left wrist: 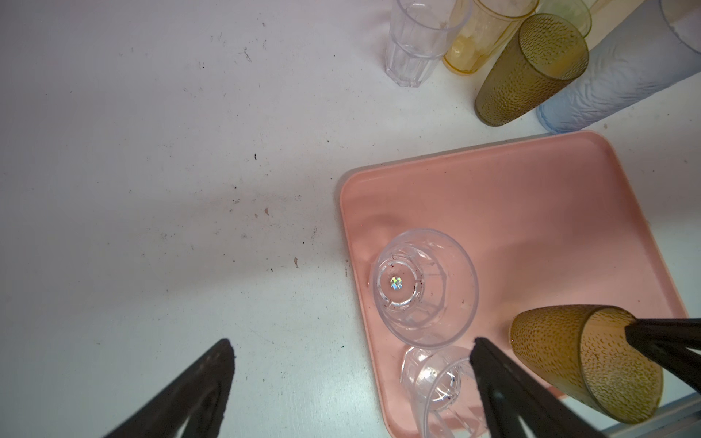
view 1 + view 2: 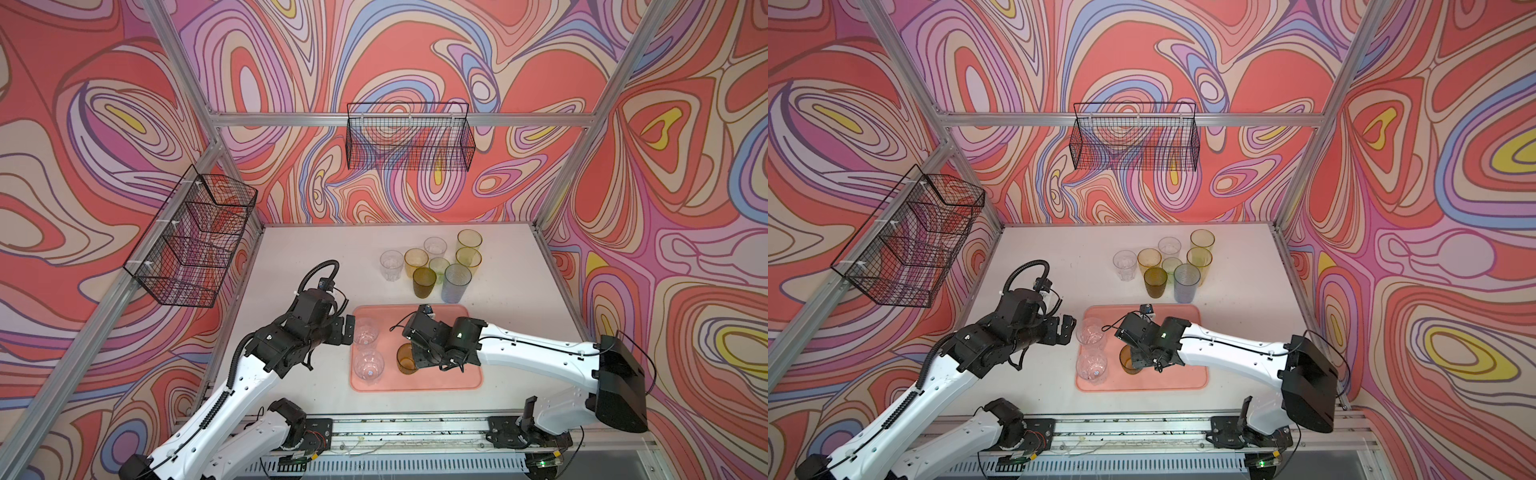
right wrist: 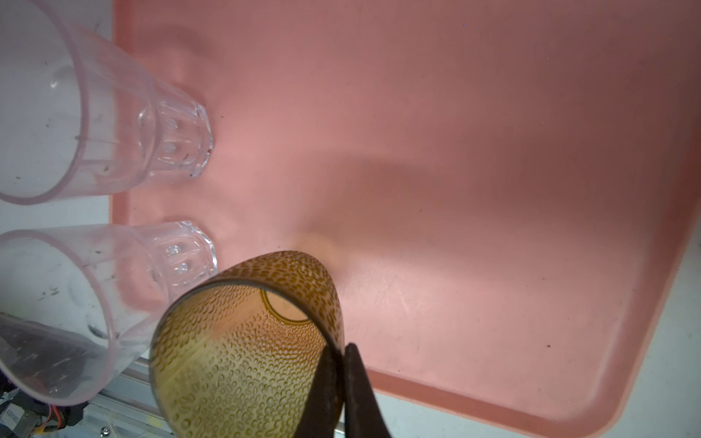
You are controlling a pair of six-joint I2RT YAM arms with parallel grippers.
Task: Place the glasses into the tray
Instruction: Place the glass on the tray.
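Walls printed with swirling coral, lilac and yellow bands enclose a white table (image 2: 311, 257). One black wire basket (image 2: 409, 137) hangs on the back wall and a compartmented wire basket (image 2: 191, 237) on the left wall. In both top views the salmon-pink tray (image 2: 457, 374) lies toward the table's near edge. Beyond the tray's far edge eight glasses stand bunched on the table; closest to the tray are the tall blue-grey tumbler (image 2: 457, 282) and the olive-brown tumbler (image 2: 424, 282). The far clear tumbler (image 2: 1091, 330) and the near clear tumbler (image 2: 1092, 365) stand upright along the tray's left edge. The left gripper (image 2: 349, 330) hangs just outside that edge, beside the far clear tumbler. The right gripper (image 2: 1136, 357) is over the tray's middle, at the rim of the amber dimpled tumbler (image 2: 405, 359), which is just beside the near clear tumbler. In the left wrist view the left gripper's fingers (image 1: 205, 383) stand wide apart and grasp nothing. The far clear tumbler (image 1: 425, 288) shows from above on the tray (image 1: 531, 212), and one finger partly covers the near clear tumbler (image 1: 432, 379). In the right wrist view the right gripper (image 3: 341, 352) is pinched tight on the rim wall of the amber dimpled tumbler (image 3: 242, 341), one finger inside and one outside. The tumbler is over the tray (image 3: 455, 151) near its near edge; whether its base touches the floor I cannot tell.
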